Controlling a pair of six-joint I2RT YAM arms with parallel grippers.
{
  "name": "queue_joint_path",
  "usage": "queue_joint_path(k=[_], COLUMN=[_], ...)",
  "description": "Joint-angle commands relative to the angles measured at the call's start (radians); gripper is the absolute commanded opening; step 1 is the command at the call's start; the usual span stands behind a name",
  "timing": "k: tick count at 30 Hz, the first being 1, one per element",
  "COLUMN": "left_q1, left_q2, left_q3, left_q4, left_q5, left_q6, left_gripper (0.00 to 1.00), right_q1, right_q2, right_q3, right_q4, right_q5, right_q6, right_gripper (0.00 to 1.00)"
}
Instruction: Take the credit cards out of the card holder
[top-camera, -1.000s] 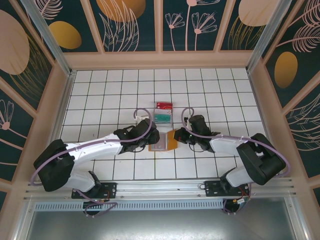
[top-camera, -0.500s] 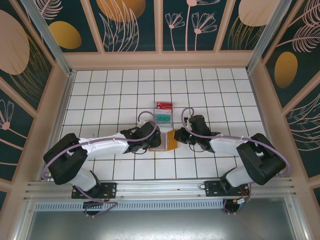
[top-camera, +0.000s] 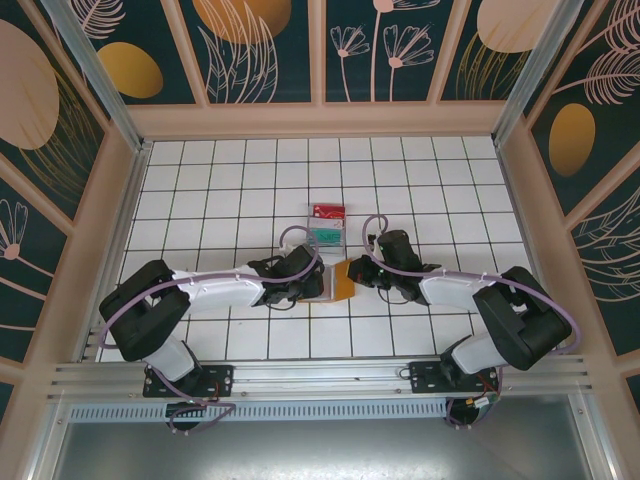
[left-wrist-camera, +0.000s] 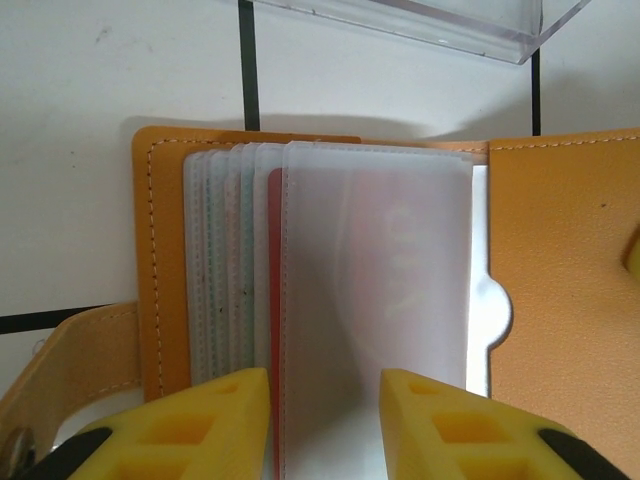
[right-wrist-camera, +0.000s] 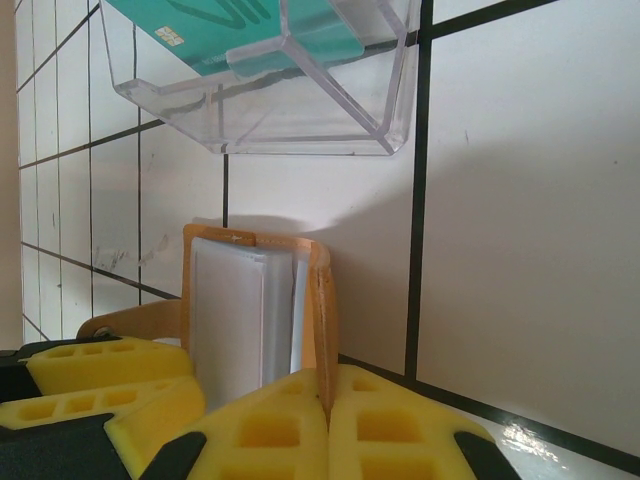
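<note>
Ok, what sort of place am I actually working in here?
It looks like a purpose-built robot test booth rather than a real room. There is a white gridded tabletop, boxed in by wall panels printed with leaves and flowers. An aluminium rail at the near edge carries the arm bases.

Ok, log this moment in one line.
left fingers: open over sleeve, red card inside | right fingers: shut on holder cover | holder: open on table

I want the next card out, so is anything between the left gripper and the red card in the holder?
Only the frosted sleeve: the red card lies inside it, under the open left gripper. Nothing else visible.
</note>
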Motion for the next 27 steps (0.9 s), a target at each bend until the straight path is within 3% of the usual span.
queue_joint_path(k=[1,12,22,27], left_q1=[0.005,0.005,0.005,0.004], left_q2=[0.015,-0.034,-0.046,-0.017], left_q3=[-0.001,-0.039,-0.002,0.042], left_q4=[0.01,0.147,0.167,0.203], left_q5=[0.015,0.106,0.134,0.208], left_q6=[-0.005,0.046,0.086,0.123], left_gripper=[0.37,0.38,0.42,0.37], right_q1=[0.009,0.009,0.01,0.01], right_q2=[0.011,0.021,0.023,0.024], right_q3=[-0.007,-0.006,-0.007,-0.007], right_q4=[0.024,0.028,0.026,0.024], right_q5=[-0.009,-0.01,-0.006,-0.001], right_q6=[0.008,0.007,0.007,0.006], right_gripper=[0.0,0.0,0.0,0.0])
